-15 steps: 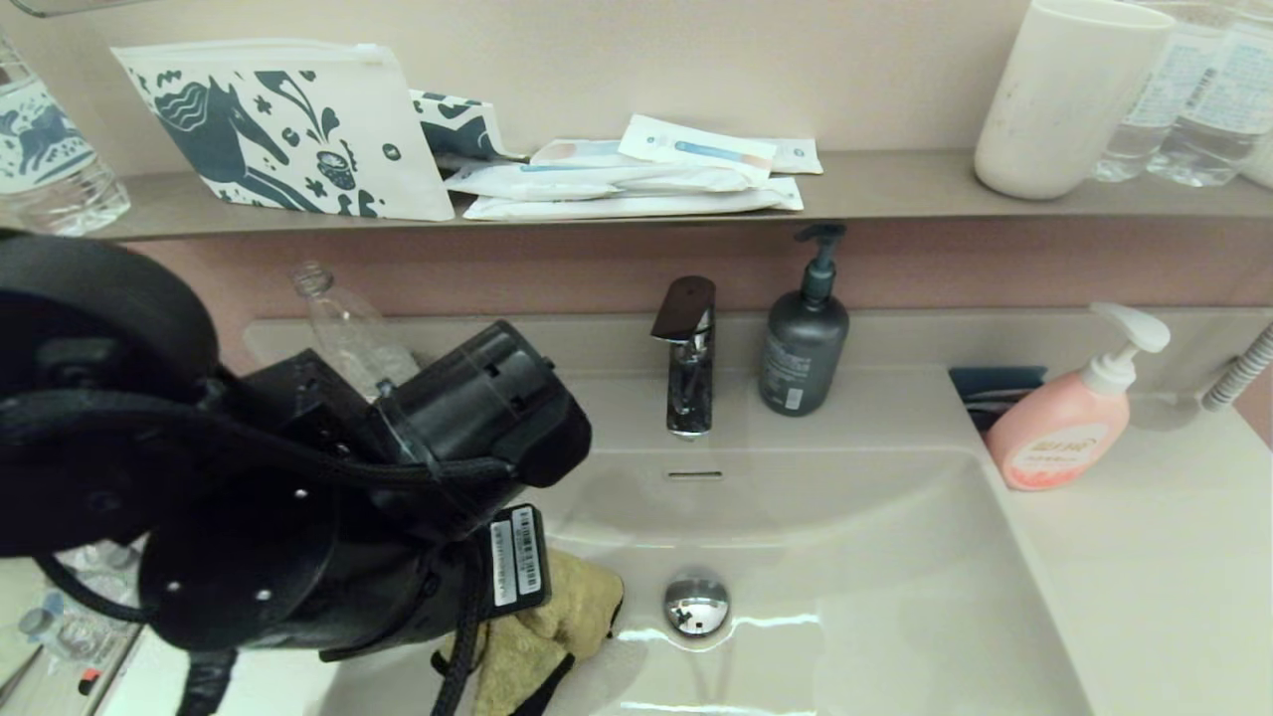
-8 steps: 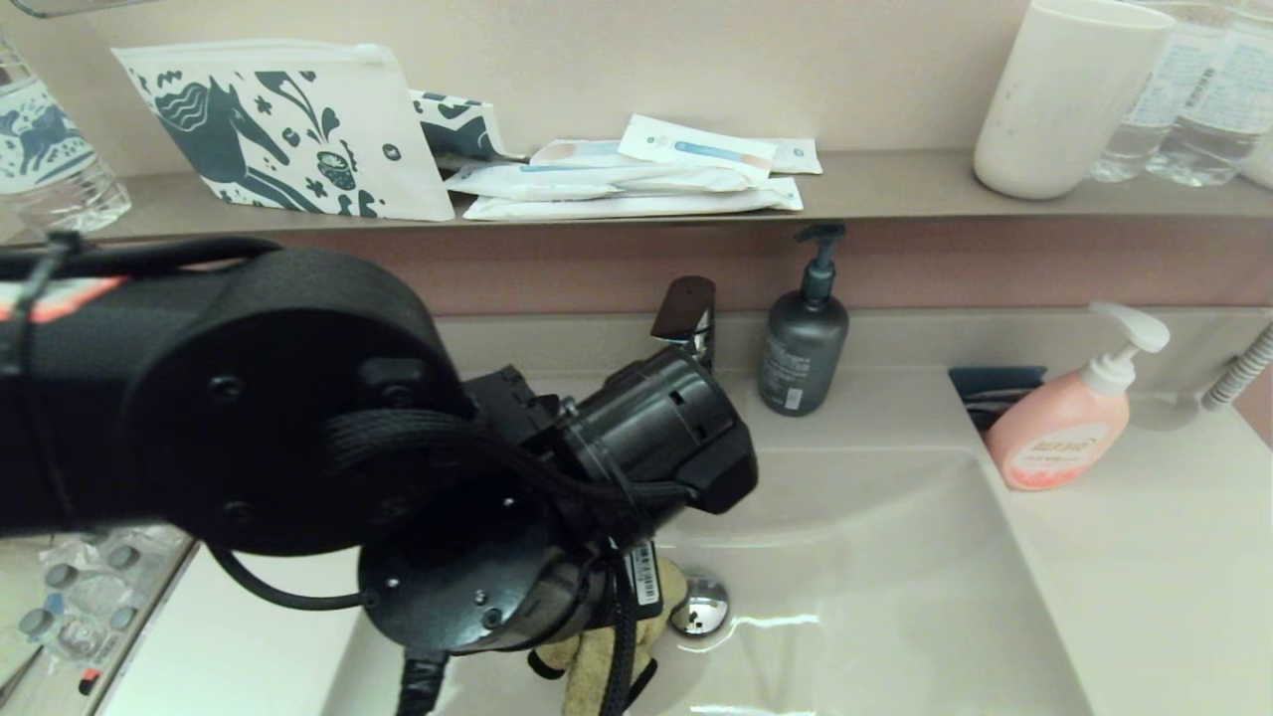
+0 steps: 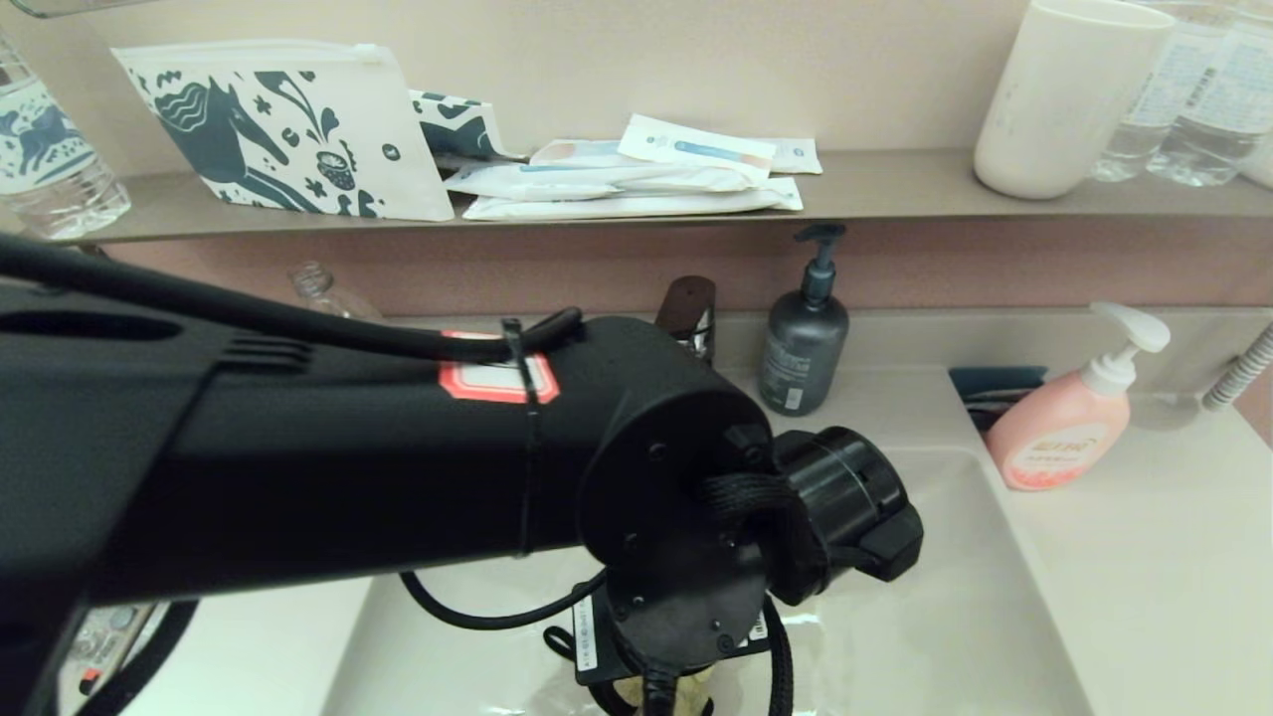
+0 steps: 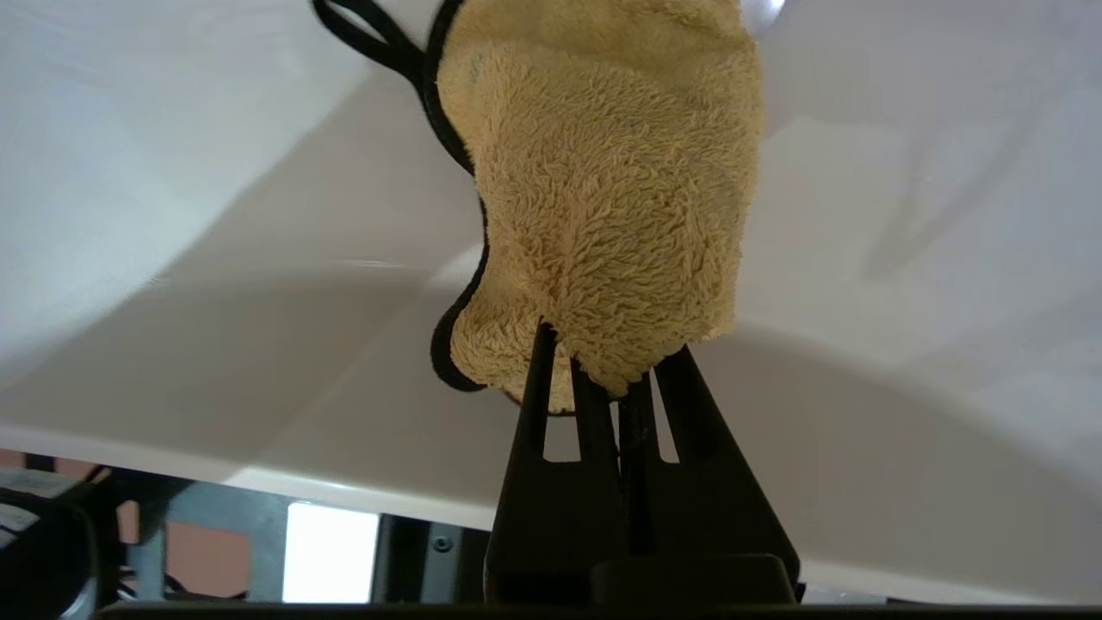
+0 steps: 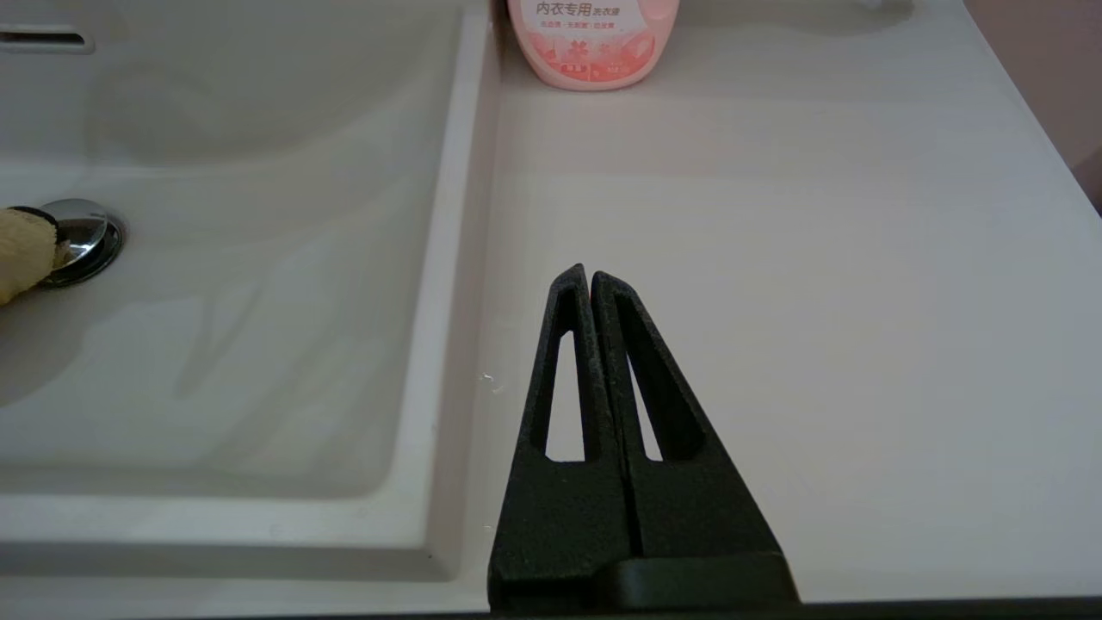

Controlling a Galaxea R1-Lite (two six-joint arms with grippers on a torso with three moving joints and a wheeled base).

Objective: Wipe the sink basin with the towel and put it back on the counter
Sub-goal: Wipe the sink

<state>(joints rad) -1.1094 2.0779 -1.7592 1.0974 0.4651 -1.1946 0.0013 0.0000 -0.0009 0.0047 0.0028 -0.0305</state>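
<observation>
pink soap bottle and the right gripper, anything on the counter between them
Nothing: in the right wrist view the counter is bare from the pink soap bottle to the shut right gripper.

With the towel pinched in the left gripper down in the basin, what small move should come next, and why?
Probably drag the towel on across the sink basin floor past the drain plug: the left gripper is shut on the towel's edge and the towel lies by the plug.
</observation>
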